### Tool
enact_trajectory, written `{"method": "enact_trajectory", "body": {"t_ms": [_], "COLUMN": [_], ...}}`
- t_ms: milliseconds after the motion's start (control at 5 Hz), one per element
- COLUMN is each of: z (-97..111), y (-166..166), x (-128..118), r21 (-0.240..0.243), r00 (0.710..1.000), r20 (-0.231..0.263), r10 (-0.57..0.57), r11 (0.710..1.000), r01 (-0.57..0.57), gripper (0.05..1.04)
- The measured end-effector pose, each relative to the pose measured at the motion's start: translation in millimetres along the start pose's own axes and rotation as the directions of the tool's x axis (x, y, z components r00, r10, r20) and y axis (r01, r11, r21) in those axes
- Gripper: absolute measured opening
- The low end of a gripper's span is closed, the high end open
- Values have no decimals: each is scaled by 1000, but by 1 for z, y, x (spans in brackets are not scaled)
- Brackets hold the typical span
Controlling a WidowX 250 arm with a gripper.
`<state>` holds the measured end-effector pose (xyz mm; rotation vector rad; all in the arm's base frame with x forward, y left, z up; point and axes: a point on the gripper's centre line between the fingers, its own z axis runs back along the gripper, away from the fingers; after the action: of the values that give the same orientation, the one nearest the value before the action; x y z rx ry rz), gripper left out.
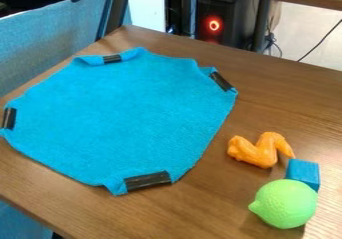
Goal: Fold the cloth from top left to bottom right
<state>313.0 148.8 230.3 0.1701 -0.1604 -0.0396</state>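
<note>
A blue cloth (120, 115) lies spread out on the left and middle of the brown wooden table (220, 208). Each of its four corners bears a strip of black tape, at the top, right, bottom and far left. The top corner is rolled or turned in a little around its tape, and the edges near the right and bottom corners are slightly bunched. The middle of the cloth is flat.
Right of the cloth sit an orange chicken-wing-shaped toy (260, 149), a blue block (303, 173) and a green lime-like toy (285, 204), close together. A blue partition (53, 48) stands behind the table's left edge.
</note>
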Motion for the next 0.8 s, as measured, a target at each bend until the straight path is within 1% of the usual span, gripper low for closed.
{"method": "enact_trajectory", "body": {"t_ms": [200,400,600,800], "z": [-12,-47,-65,-87], "y": [-1,13,27,35], "x": [1,3,12,26], "r21": [-16,-38,-41,-100], "r00": [1000,996,991,936], "r20": [-29,-92,-81,-60], "r10": [-6,-15,-105,-348], "r11": [1000,999,994,935], "r01": [6,12,102,341], "gripper": [1001,1001,1001,1001]}}
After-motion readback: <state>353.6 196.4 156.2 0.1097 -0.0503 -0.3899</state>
